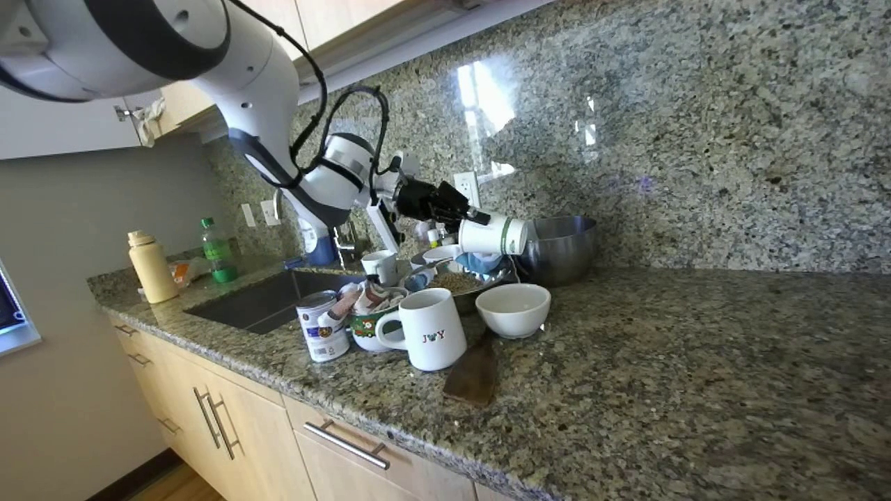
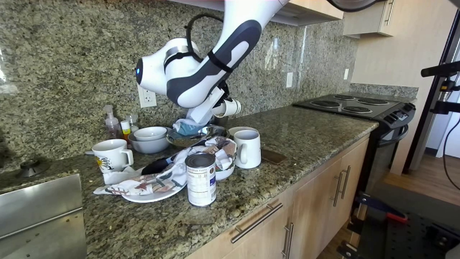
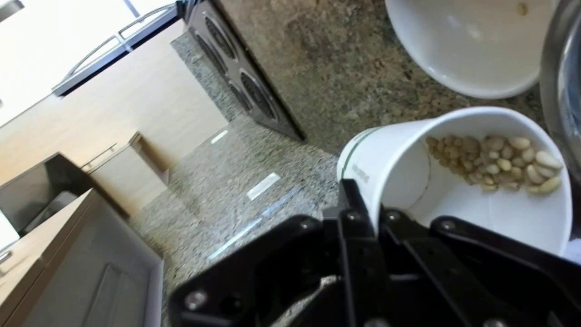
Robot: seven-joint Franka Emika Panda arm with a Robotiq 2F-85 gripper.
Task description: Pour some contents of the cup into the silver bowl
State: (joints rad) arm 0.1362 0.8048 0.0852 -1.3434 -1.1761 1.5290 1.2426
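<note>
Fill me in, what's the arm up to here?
The Panda arm looks to be on a pouring job. Its end effector grips the white cup near the rim, holding it in the air, tipped onto its side. Pale seed-like pieces lie inside, reaching close to the lip. The mouth appears turned toward the silver bowl, which holds brownish grains. Can't tell if any came from this cup.

The black gripper (image 3: 368,202) pinches the rim of the white cup (image 3: 454,193), one finger outside it and one inside. The cup is tipped over, its bottom toward the counter's (image 3: 345,68) back corner by the stove (image 3: 238,68). Little tan seeds (image 3: 499,159) lie in it. Well in from the back edge sits a white bowl (image 3: 458,54), and just beside that, part of a silver bowl (image 3: 554,72) shows.
</note>
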